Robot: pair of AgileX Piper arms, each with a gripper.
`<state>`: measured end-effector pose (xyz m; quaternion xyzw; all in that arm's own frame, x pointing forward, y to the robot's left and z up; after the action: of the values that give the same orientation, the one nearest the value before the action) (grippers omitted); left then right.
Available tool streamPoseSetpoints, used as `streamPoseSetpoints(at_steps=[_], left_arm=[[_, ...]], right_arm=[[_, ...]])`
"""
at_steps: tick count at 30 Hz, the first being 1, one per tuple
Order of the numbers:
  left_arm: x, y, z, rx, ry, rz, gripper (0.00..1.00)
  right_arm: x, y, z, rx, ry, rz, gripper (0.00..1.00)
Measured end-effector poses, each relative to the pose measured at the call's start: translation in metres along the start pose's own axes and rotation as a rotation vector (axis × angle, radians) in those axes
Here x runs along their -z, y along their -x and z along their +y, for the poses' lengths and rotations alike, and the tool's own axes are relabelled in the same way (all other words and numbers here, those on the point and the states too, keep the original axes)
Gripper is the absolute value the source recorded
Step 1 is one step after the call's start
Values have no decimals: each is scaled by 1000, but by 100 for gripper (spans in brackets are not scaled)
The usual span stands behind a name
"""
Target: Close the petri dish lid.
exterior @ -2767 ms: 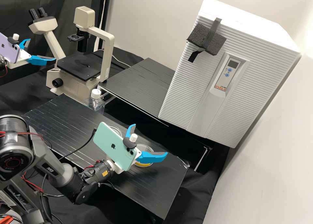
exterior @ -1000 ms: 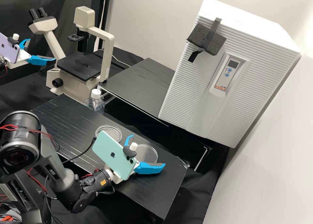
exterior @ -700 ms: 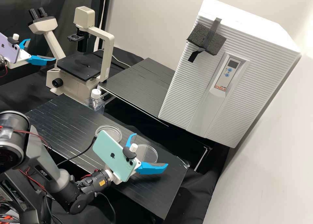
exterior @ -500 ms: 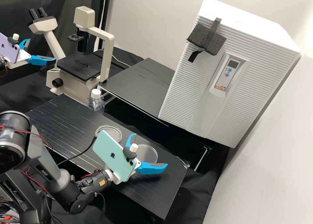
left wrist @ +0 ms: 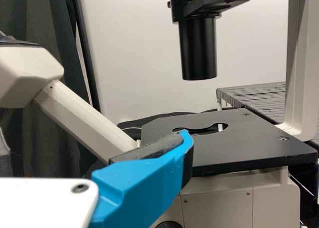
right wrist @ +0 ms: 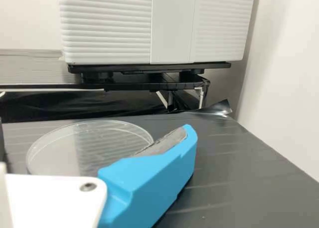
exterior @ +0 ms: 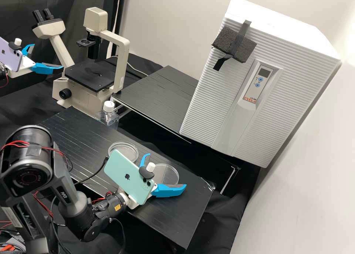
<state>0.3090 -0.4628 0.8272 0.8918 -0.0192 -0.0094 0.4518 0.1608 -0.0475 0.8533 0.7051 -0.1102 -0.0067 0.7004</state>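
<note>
One clear petri dish [exterior: 169, 172]: right gripper [exterior: 166, 170] just beside it, fingers apart. Second petri dish [exterior: 126, 147] lies near it. Left gripper [exterior: 47, 56], fingers spread, hangs well apart from both.

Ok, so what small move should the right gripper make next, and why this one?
I would probably ease the right gripper slightly forward before closing it. Its blue fingers stand apart with nothing gripped, and a clear round petri dish piece lies flat on the black bench, its rim seemingly just ahead.
</note>
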Motion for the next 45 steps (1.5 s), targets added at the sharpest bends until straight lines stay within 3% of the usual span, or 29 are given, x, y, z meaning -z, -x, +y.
streamPoseSetpoints(at_steps=[20, 29, 37, 38, 45], left_arm=[[0, 0, 0, 0, 0, 0, 100], [0, 0, 0, 0, 0, 0, 100], [0, 0, 0, 0, 0, 0, 100], [0, 0, 0, 0, 0, 0, 100], [0, 0, 0, 0, 0, 0, 100]], right_arm=[[2, -3, -3, -10, -24, -2, 100], [4, -5, -6, -27, 33, -10, 100], [4, -7, -6, -43, 41, -7, 100], [4, -7, -6, -45, 40, -4, 0], [3, -7, -7, -41, 41, -2, 0]])
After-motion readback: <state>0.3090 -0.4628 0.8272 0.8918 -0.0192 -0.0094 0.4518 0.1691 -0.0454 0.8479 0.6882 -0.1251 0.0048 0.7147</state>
